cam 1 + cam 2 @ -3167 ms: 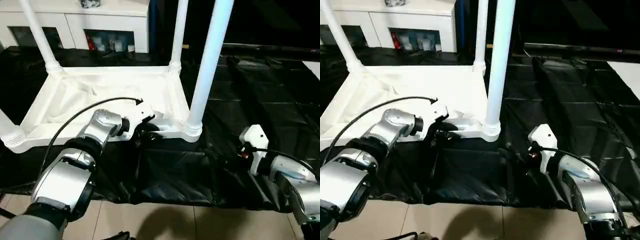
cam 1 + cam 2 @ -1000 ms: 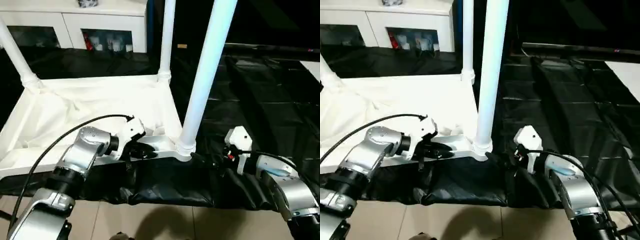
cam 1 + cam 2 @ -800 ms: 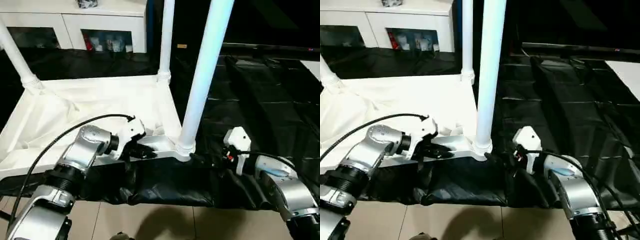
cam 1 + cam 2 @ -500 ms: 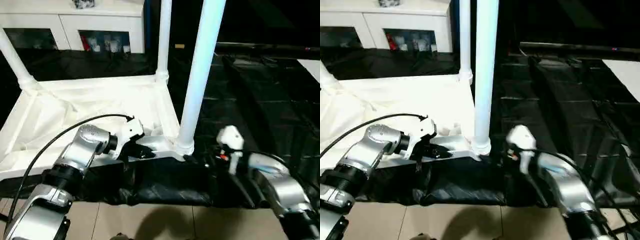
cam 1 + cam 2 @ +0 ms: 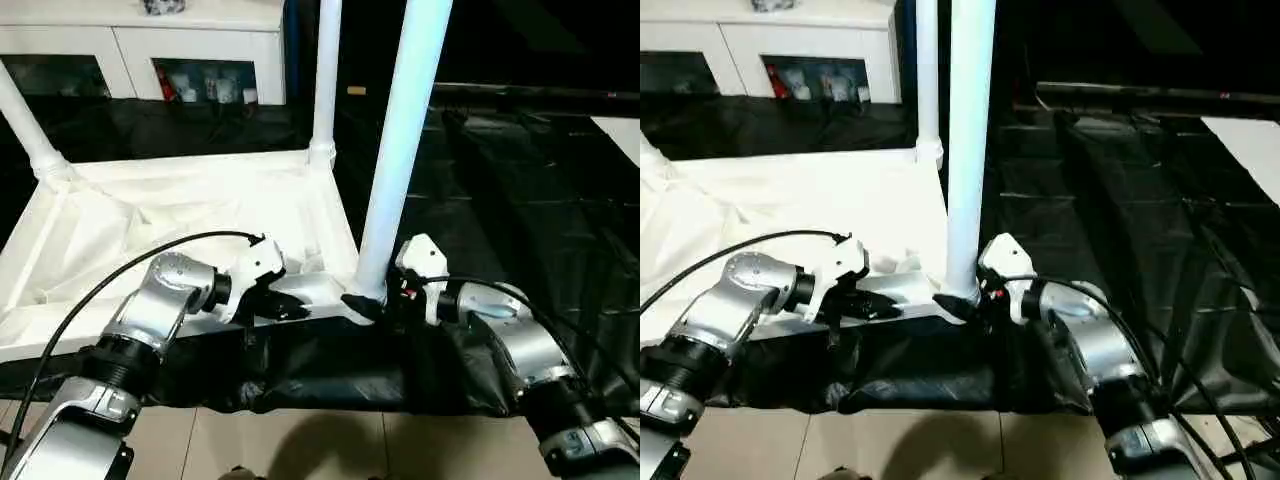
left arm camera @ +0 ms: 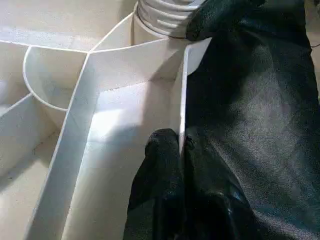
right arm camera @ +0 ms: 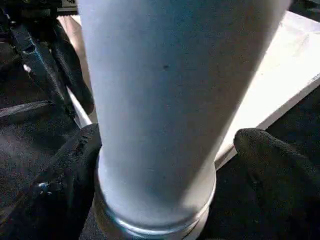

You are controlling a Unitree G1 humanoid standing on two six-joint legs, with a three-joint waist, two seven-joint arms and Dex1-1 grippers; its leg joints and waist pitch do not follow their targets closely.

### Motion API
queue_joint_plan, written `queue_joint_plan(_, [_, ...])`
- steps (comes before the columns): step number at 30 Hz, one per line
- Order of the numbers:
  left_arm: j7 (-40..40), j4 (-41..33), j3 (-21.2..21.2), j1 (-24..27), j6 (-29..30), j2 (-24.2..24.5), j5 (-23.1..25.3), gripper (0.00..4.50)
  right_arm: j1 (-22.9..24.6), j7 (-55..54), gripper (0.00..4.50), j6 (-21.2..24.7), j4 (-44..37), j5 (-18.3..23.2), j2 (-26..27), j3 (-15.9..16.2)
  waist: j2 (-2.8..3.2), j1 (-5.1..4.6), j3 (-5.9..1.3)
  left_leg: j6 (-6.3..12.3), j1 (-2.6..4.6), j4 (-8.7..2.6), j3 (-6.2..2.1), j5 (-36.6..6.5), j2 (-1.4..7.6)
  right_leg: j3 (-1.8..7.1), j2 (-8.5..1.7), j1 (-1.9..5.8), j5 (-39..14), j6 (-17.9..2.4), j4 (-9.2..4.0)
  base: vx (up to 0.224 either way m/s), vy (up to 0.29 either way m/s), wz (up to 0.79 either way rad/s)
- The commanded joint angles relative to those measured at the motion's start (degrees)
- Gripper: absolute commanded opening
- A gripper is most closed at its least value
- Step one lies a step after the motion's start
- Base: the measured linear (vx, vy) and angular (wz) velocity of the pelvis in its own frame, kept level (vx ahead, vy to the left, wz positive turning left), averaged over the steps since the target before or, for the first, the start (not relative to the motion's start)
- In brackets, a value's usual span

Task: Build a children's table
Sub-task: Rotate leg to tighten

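The children's table (image 5: 180,215) lies upside down on the black-covered work table, its white legs standing upward. My left gripper (image 6: 181,144) is shut on the thin near rim (image 6: 183,85) of the table top, a little left of the near right corner socket. My right gripper (image 7: 167,142) is open, with one black finger (image 7: 75,165) on each side of the base of the near right leg (image 5: 402,150), just above its ribbed collar. In the head views the left gripper (image 5: 288,308) and right gripper (image 5: 368,300) both sit at this corner.
Two more legs rise at the far right corner (image 5: 326,70) and the far left corner (image 5: 25,115). A white cabinet (image 5: 140,40) stands behind. Crumpled black cover (image 5: 520,180) spreads to the right, and tiled floor (image 5: 300,445) shows past the near edge.
My right gripper has moved left along the table's edge and now straddles the base of the near right leg. My left gripper has closed on the rim and stays there.
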Motion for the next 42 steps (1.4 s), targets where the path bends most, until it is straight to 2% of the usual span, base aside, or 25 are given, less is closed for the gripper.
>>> queue_joint_plan(1, [-0.93, -0.65, -0.14, 0.69, 1.09, 1.18, -0.81, 0.0, -1.32, 0.77, 4.08, -1.09, 1.76, -0.43, 0.0, 0.08, -0.38, 0.48, -3.85, 2.73, 0.34, -4.26, -0.53, -10.49, 2.6, 2.56, -3.57, 3.08, -10.81, -14.63, -3.68, 0.0, 0.0, 0.0])
queue_joint_plan(4, [-1.19, -1.59, 0.09, 0.95, 1.69, 1.92, -1.05, 0.0, -2.09, 1.23, 3.7, -2.06, 3.68, -0.44, 0.22, 0.35, -0.64, 0.32, -3.92, 2.7, 0.33, -4.28, -0.54, -9.52, 2.61, 2.53, -3.44, 3.15, -8.78, -15.06, -3.42, 0.0, 0.0, 0.0])
queue_joint_plan(6, [-1.4, -1.9, 0.38, 1.01, 2.03, 2.3, -1.27, 0.0, -2.33, 1.64, 3.68, -2.22, 4.31, -0.35, 0.38, 0.5, -0.65, 0.31, -3.93, 3.07, 0.36, -4.21, -0.49, -9.0, 2.59, 2.53, -3.43, 3.15, -7.37, -15.44, -3.28, 0.0, 0.0, 0.0])
queue_joint_plan(9, [-1.73, -1.75, 0.55, 1.01, 2.16, 2.74, -1.47, 0.0, -2.63, 2.18, 3.43, -2.47, 5.16, -0.42, 0.86, 0.61, -0.49, 0.23, -3.85, 2.78, 0.4, -4.22, -0.48, -9.64, 2.57, 2.57, -3.43, 3.15, -8.08, -15.63, -3.33, 0.0, 0.0, 0.0])
queue_joint_plan(10, [-1.73, -1.75, 0.55, 1.01, 2.16, 2.74, -1.47, 0.0, -2.63, 2.18, 3.21, -2.47, 5.16, -0.42, 0.86, 0.61, -0.55, 0.21, -3.83, 2.75, 0.42, -4.23, -0.46, -9.73, 2.59, 2.58, -3.4, 3.12, -8.05, -15.65, -3.35, 0.0, 0.0, 0.0])
queue_joint_plan(13, [-0.87, -0.96, 1.3, 0.46, 2.92, 1.85, -2.18, 0.0, -2.75, 1.65, 3.1, -3.02, 6.02, -0.44, 1.87, 0.05, -0.52, 0.14, -3.83, 2.59, 0.43, -4.24, -0.47, -9.7, 2.58, 2.6, -3.39, 3.15, -7.67, -15.84, -3.29, 0.0, 0.0, 0.0])
queue_joint_plan(16, [3.87, 1.35, 2.15, -1.22, 3.06, -0.97, -1.7, 0.0, -3.01, -3.39, 2.81, -2.73, 7.91, 0.2, 4.81, -1.93, -0.76, 0.06, -3.8, 2.19, 0.43, -4.23, -0.45, -9.58, 2.51, 2.66, -3.46, 3.15, -8.14, -15.95, -3.36, 0.0, 0.0, 0.0])
queue_joint_plan(17, [3.87, 1.35, 2.15, -1.22, 3.06, -0.97, -1.7, 0.0, -3.01, -3.39, 2.81, -2.73, 7.91, 0.2, 4.81, -1.93, -0.76, 0.06, -3.8, 2.19, 0.43, -4.23, -0.45, -9.58, 2.51, 2.66, -3.46, 3.15, -8.14, -15.95, -3.36, 0.0, 0.0, 0.0])
queue_joint_plan(19, [9.02, 4.07, 2.36, -3.03, 2.73, -3.86, -0.67, 0.0, -3.28, -9.99, 2.79, -2.64, 10.27, -0.26, 8.17, -2.96, -0.7, 0.1, -3.71, 1.74, 0.61, -4.31, -0.4, -10.31, 2.5, 2.68, -3.43, 2.92, -10.28, -15.27, -3.64, 0.0, 0.0, 0.0])
queue_joint_plan(20, [12.36, 5.83, 2.44, -4.19, 2.49, -6.05, -0.32, 0.0, -3.3, -13.66, 2.78, -2.62, 11.58, -0.82, 10.63, -3.07, -0.91, 0.1, -3.69, 1.28, 0.64, -4.37, -0.44, -10.55, 2.49, 2.66, -3.46, 2.88, -11.27, -14.92, -3.72, 0.0, 0.0, 0.0])
queue_joint_plan(21, [12.36, 5.83, 2.44, -4.19, 2.49, -6.05, -0.32, 0.0, -3.3, -13.66, 2.76, -2.62, 11.58, -0.82, 10.63, -3.07, -0.98, 0.21, -3.78, 0.83, 0.73, -4.41, -0.47, -10.66, 2.48, 2.66, -3.53, 2.87, -11.85, -14.57, -3.72, 0.0, 0.0, 0.0])
queue_joint_plan(23, [15.97, 7.77, 2.43, -5.43, 2.41, -8.93, 0.02, 0.0, -4.01, -19.27, 2.76, -1.57, 13.42, -1.3, 14.29, -3.57, -1.06, 0.35, -3.85, 1.1, 0.6, -4.38, -0.45, -9.67, 2.46, 2.71, -3.54, 2.99, -10.27, -14.21, -3.6, 0.0, 0.0, 0.0])
queue_joint_plan(25, [18.37, 8.96, 2.36, -6.2, 2.41, -10.88, 0.46, 0.0, -5.1, -24.06, 2.76, -0.91, 15.22, -1.53, 17.24, -4.43, -1.1, 0.27, -3.79, 0.96, 0.6, -4.41, -0.41, -9.75, 2.38, 2.72, -3.51, 2.85, -10.84, -13.98, -3.71, 0.0, 0.0, 0.0])
queue_joint_plan(26, [21.06, 10.18, 2.16, -6.95, 1.79, -12.79, 1.14, 0.0, -6.46, -28.07, 2.76, -0.21, 17.1, -1.17, 20.51, -5.51, -1.05, 0.21, -3.7, 0.5, 0.64, -4.53, -0.45, -10.65, 2.31, 2.68, -3.5, 2.81, -12.67, -13.57, -3.93, 0.0, 0.0, 0.0])
queue_joint_plan(28, [22.12, 10.62, 2.0, -7.3, 1.08, -13.86, 1.39, 0.0, -7.12, -28.48, 2.76, -1.29, 17.59, -1.67, 22.15, -5.0, -1.09, 0.25, -3.58, -0.3, 0.84, -4.71, -0.58, -12.7, 2.41, 2.67, -3.7, 2.73, -15.89, -12.65, -4.28, 0.0, 0.0, 0.0])
queue_joint_plan(29, [22.18, 10.79, 2.04, -7.48, 0.78, -14.23, 1.36, 0.0, -7.37, -27.54, 3.45, -2.04, 17.75, -1.7, 22.46, -4.83, -1.02, 0.26, -3.43, -0.35, 0.9, -4.81, -0.59, -13.98, 2.46, 2.71, -3.7, 2.57, -17.09, -12.1, -4.46, 0.0, 0.0, 0.0])
queue_joint_plan(31, [21.06, 10.01, 1.87, -7.26, -0.19, -13.95, 1.18, 0.0, -7.19, -24.89, 3.48, -1.67, 17.1, 0.1, 22.52, -5.6, -1.23, 0.22, -3.48, -0.05, 0.84, -4.9, -0.66, -15.03, 2.44, 2.72, -3.69, 2.7, -18.06, -11.34, -4.6, 0.0, 0.0, 0.0])
queue_joint_plan(33, [19.44, 8.94, 1.71, -6.71, -1.21, -13.3, 0.93, 0.0, -6.82, -22.78, 3.58, -1.08, 16.0, 1.0, 21.82, -5.93, -1.15, 0.25, -3.56, 0.48, 0.75, -4.9, -0.72, -14.8, 2.52, 2.79, -3.73, 2.72, -17.42, -11.14, -4.52, 0.0, 0.0, 0.0])
queue_joint_plan(35, [16.66, 7.61, 1.69, -5.72, -2.57, -12.24, 0.52, 0.0, -6.41, -20.59, 3.95, -2.08, 15.11, -0.21, 19.99, -5.54, -1.28, 0.24, -3.51, 0.69, 0.59, -4.93, -0.73, -14.25, 2.49, 2.73, -3.7, 2.76, -17.03, -11.29, -4.49, 0.0, 0.0, 0.0])
queue_joint_plan(37, [13.68, 5.87, 1.32, -4.57, -3.19, -10.67, 0.16, 0.0, -5.9, -16.73, 3.95, -2.48, 14.1, -0.27, 17.59, -5.22, -1.26, 0.3, -3.74, 1.26, 0.52, -4.76, -0.65, -12.56, 2.56, 2.77, -3.73, 2.89, -14.51, -11.75, -4.19, 0.0, 0.0, 0.0])
queue_joint_plan(38, [11.98, 4.88, 0.99, -3.91, -3.47, -9.61, 0.02, 0.0, -5.55, -13.91, 3.95, -2.54, 13.45, 0.1, 16.08, -4.87, -1.37, 0.28, -3.92, 2.37, 0.31, -4.54, -0.52, -10.25, 2.52, 2.73, -3.61, 3.18, -10.48, -12.71, -3.72, 0.0, 0.0, 0.0])
queue_joint_plan(42, [5.28, 1.61, 0.47, -1.75, -3.81, -5.25, -1.38, 0.0, -3.97, -1.81, 3.95, -3.44, 10.63, 1.05, 9.81, -2.39, -1.34, 0.48, -4.08, 4.43, 0.32, -4.13, -0.28, -7.44, 2.57, 2.62, -3.53, 3.19, -6.32, -14.55, -3.22, 0.0, 0.0, 0.0])
